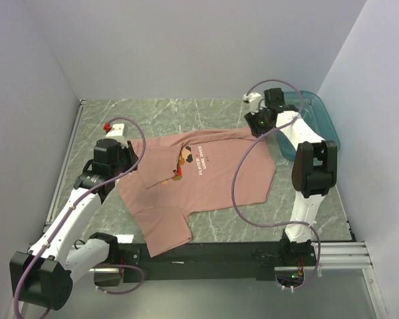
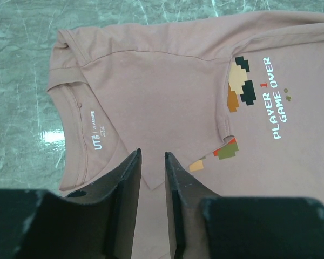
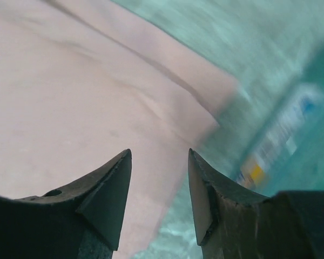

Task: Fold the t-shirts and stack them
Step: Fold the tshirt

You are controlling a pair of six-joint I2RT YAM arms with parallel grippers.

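Marble table (image 1: 186, 109) carries one t-shirt (image 1: 219, 189), partly folded; we see our left gripper (image 2: 152, 156) narrowly parted by its collar, right gripper (image 3: 159, 156) wider over its far-right edge, both empty.

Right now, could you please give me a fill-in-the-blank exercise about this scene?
The t-shirt lies on the table with its print facing ____. Its white lettering reads PLAYER 1 GAME ____. The teal tub stands at the table's far ____ corner. The right pincer stands ____, holding nothing.
Missing words: up; OVER; right; open.
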